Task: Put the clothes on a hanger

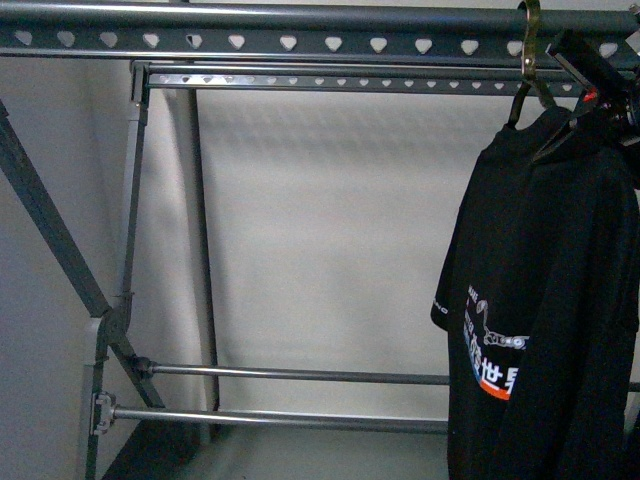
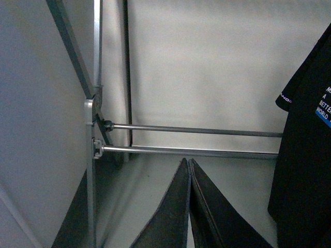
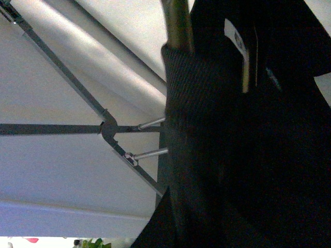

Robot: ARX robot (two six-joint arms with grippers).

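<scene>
The clothes [image 1: 545,300], a black T-shirt with an orange-and-white chest print, hang at the right from a small brass hook [image 1: 530,45]. The hook sits over the hanger's top rail [image 1: 300,42], a grey tube rail with heart-shaped holes. My right gripper [image 1: 592,92] is up at the shirt's collar, shut on the clothes. In the right wrist view black cloth [image 3: 248,144] fills the right of the picture and hides the jaws; the brass hook [image 3: 178,23] shows above it. My left gripper [image 2: 187,163] is shut and empty, low, left of the shirt's sleeve [image 2: 305,155].
Two lower crossbars [image 1: 300,375] run between the rack's crossed legs [image 1: 60,230]. A second holed rail [image 1: 350,80] lies behind the top one. A pale wall stands behind. A green plant [image 3: 93,243] shows at the edge of the right wrist view.
</scene>
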